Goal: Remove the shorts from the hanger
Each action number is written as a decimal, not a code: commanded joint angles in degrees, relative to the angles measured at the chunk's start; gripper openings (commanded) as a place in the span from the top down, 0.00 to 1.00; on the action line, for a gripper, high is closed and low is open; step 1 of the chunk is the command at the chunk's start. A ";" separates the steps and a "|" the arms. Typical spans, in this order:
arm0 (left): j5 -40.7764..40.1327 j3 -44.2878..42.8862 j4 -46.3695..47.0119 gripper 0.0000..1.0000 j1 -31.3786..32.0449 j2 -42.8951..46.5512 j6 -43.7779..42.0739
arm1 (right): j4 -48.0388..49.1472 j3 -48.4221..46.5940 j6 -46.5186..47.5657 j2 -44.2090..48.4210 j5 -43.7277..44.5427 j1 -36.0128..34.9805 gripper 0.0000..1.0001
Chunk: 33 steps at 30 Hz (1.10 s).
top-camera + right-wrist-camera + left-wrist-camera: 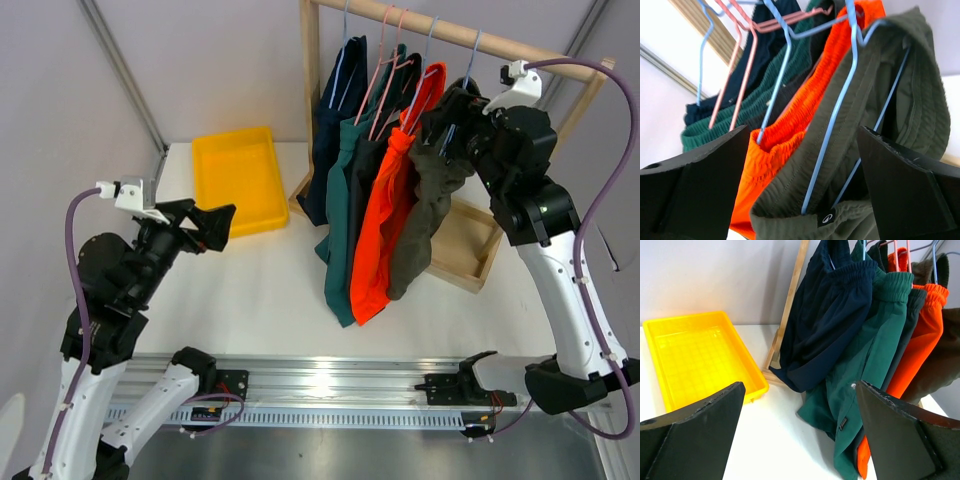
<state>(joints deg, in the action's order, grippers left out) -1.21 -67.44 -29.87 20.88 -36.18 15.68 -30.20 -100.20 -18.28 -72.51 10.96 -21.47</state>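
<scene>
Several pairs of shorts hang on wire hangers from a wooden rail (470, 38): navy (335, 110), teal (350, 200), black (372, 160), orange (385, 230) and olive (425, 210). My right gripper (447, 125) is up at the olive pair's waistband. In the right wrist view it (802, 175) stands open, with the olive shorts (850, 150) and their blue hanger (835, 125) between the fingers, not clamped. My left gripper (210, 225) hovers open over the table's left side with nothing in it. It (800, 430) faces the navy (830, 315) and teal (865, 365) shorts.
A yellow tray (232, 135) lies at the back left, close to the left gripper, also in the left wrist view as the yellow tray (685, 318). The rack has a wooden upright (310, 90) and a wooden base frame (470, 250) on the table.
</scene>
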 commanded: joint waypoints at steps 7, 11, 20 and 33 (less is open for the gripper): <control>2.88 1.61 1.30 0.01 0.30 1.29 -1.00 | 4.35 2.12 0.97 -3.25 5.38 -2.78 0.53; 5.94 2.22 0.78 0.00 0.30 1.64 -1.27 | 5.06 1.50 1.93 -4.22 6.96 -3.05 0.97; 27.57 1.78 8.24 0.01 2.31 -0.20 1.54 | 6.47 -3.06 5.62 -2.55 10.13 -7.44 1.00; 20.98 -20.37 8.58 0.01 10.04 -19.88 -2.68 | 1.81 -16.34 11.78 -0.53 17.51 -16.05 1.00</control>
<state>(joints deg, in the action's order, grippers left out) 18.31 -86.41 -24.10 28.67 -53.28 12.56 -32.80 -112.14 -9.87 -75.59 25.65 -36.32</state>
